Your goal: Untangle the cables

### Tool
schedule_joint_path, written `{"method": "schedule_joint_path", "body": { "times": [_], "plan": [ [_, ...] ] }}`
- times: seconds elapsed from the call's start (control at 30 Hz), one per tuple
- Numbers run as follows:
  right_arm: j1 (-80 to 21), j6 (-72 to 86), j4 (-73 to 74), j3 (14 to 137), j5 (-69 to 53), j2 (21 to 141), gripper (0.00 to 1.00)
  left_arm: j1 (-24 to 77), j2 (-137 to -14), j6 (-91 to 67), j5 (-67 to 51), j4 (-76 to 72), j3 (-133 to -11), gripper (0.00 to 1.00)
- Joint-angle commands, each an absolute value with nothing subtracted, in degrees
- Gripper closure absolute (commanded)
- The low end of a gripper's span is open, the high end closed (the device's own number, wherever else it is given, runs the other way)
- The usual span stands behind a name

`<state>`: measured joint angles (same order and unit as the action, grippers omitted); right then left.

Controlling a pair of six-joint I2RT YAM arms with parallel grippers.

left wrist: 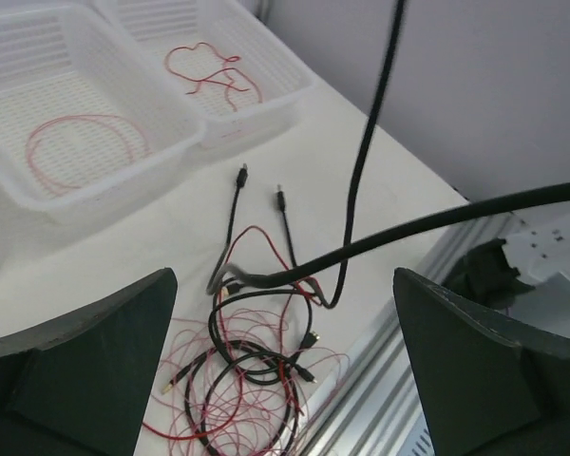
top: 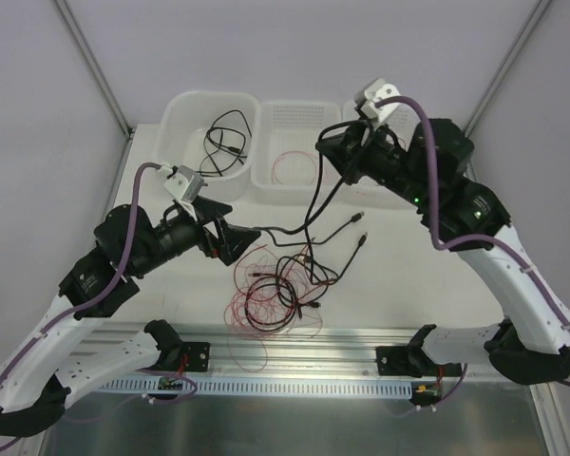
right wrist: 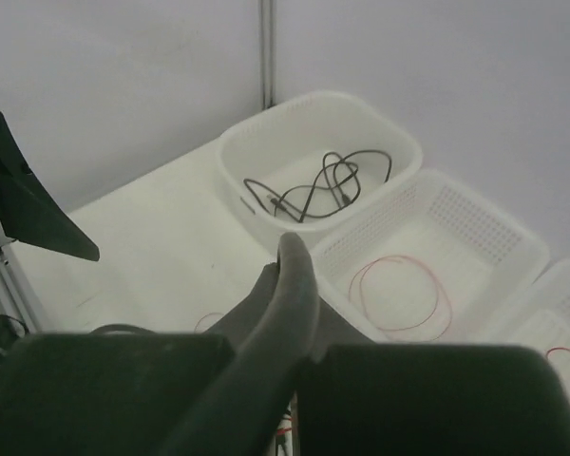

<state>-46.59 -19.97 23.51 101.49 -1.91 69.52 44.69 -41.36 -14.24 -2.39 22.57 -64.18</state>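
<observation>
A tangle of cables (top: 277,293), black, red and fine pinkish-red, lies on the table near the front edge. It also shows in the left wrist view (left wrist: 252,375). My right gripper (top: 327,152) is raised over the bins and shut on a black cable (top: 313,195) that hangs down into the tangle. In the right wrist view the gripper (right wrist: 291,277) pinches this black cable (right wrist: 294,285). My left gripper (top: 239,244) is open and empty, just left of and above the tangle. In the left wrist view the gripper (left wrist: 285,380) has its fingers wide apart, and the lifted black cable (left wrist: 363,161) runs up out of view.
Three white bins stand at the back. The left bin (top: 182,114) holds a black cable (top: 223,142), the middle bin (top: 294,114) a thin red loop (top: 290,168), and the right bin (left wrist: 275,57) a red wire (left wrist: 214,68). A metal rail (top: 304,347) runs along the front edge.
</observation>
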Motion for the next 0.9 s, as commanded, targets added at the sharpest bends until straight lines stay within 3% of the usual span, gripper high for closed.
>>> {"method": "schedule_joint_path", "body": {
  "times": [0.0, 0.33, 0.53, 0.67, 0.87],
  "plan": [
    [-46.7, -15.5, 24.7, 102.1, -4.9, 70.6, 0.99, 45.0, -44.2, -14.6, -14.0, 20.5, -65.8, 0.01],
    [-46.7, -9.9, 25.2, 99.6, -14.7, 72.0, 0.99, 45.0, -53.6, -15.9, -18.6, 9.2, -62.1, 0.01],
    [-46.6, -7.9, 21.8, 95.8, -16.5, 70.1, 0.99, 45.0, -57.8, -20.5, -22.6, 3.3, -60.9, 0.10],
    [-46.7, -8.6, 22.1, 95.6, -15.9, 69.8, 0.99, 45.0, -57.7, -22.9, -26.8, -3.2, -57.5, 0.14],
    [-46.6, -10.3, 23.1, 94.8, -13.8, 69.0, 0.99, 45.1, -52.7, -23.6, -29.7, -6.6, -51.9, 0.11]
  ]
}}
